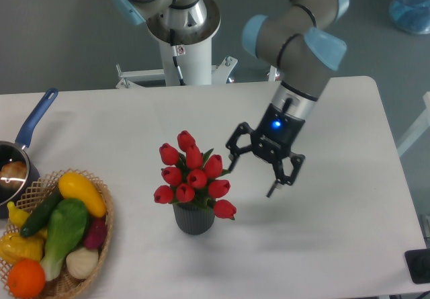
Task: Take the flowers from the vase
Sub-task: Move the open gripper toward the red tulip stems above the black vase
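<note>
The flowers (192, 175) stand in the vase (194, 219) at mid-table (349, 245). The gripper (250, 177) hangs at their three o'clock, close. The basket (101, 242) lies at nine o'clock, the saucepan (19, 152) behind it.

A robotics lab — arm pedestal (181, 37) bolted behind a white table (349, 245), grey floor

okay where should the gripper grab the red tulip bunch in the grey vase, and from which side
Probably from above: the tulip bunch stands upright in the ribbed vase, its stems hidden below the buds. The open gripper could close on the gathered buds and leaves just above the rim, then lift straight up.
</note>
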Controlling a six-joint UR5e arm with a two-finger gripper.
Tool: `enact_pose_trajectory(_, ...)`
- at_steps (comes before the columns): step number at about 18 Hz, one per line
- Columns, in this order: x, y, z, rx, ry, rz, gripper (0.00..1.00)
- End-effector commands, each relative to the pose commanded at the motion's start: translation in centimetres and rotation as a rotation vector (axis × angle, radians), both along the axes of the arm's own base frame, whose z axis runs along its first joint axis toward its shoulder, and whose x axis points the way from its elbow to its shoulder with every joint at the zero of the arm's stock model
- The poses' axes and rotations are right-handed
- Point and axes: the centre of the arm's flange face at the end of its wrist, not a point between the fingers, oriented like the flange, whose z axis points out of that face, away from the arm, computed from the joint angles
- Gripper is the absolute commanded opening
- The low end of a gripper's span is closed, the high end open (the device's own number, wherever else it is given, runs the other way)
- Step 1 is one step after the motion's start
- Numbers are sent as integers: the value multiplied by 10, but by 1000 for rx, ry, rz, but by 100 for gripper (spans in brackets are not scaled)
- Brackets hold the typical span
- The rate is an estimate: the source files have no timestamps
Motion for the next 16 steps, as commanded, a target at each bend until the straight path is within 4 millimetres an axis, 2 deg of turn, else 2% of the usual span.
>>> enact_pose_trajectory(4, 23, 5, -1, 60, -51, -37, 100)
enact_pose_trajectory(8, 31, 18, -7, 75, -71, -67, 100)
enact_pose_trajectory(10, 30, 24, -20, 88, -110, -79, 100)
enact_pose_trajectory(12, 37, 33, -20, 112, -127, -103, 100)
enact_pose_trajectory(16, 37, 38, -31, 166, -134, -149, 100)
